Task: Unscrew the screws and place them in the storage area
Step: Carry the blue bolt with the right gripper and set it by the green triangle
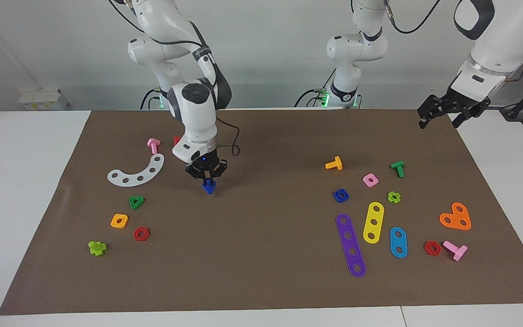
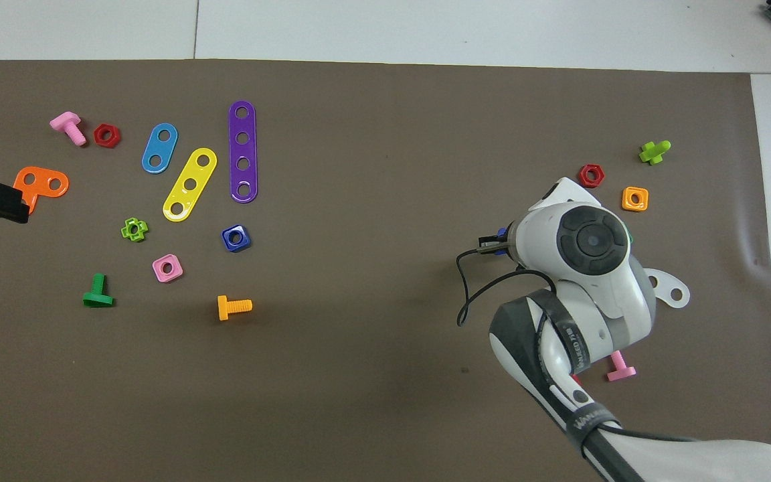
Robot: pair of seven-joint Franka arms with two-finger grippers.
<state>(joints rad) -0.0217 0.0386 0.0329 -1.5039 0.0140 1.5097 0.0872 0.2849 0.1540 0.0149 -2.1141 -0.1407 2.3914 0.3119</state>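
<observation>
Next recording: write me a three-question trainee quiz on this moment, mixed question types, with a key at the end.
1. True or false: the right gripper carries a dark-blue bolt above the brown mat.
2. Multiple choice: the left gripper is A) shut on the green bolt; B) open and empty, raised over the mat's edge at the left arm's end; C) resting on the orange heart-shaped plate.
3. Fill in: the flat part lying nearest the held bolt, toward the right arm's end, is the white ____ strip.

Key: 1 true; 2 B; 3 curved.
</observation>
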